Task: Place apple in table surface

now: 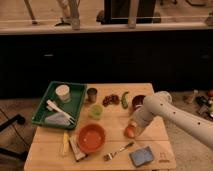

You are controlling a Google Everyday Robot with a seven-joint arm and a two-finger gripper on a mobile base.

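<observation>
Green tray on left side of wooden table: white cup, white utensils, grey packet inside. Orange bowl looks empty. Metal cup and green cup, contents unreadable tbh. Apple down at table level, just right of orange bowl, right at gripper. Claw spread or pinching? Can't tell.

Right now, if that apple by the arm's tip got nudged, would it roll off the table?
Probably a little: the apple looks round, and the wooden table looks flat and smooth. The fork and orange bowl nearby might stop it. It looks firm, so the gripper, right at it, likely won't squash it.
</observation>
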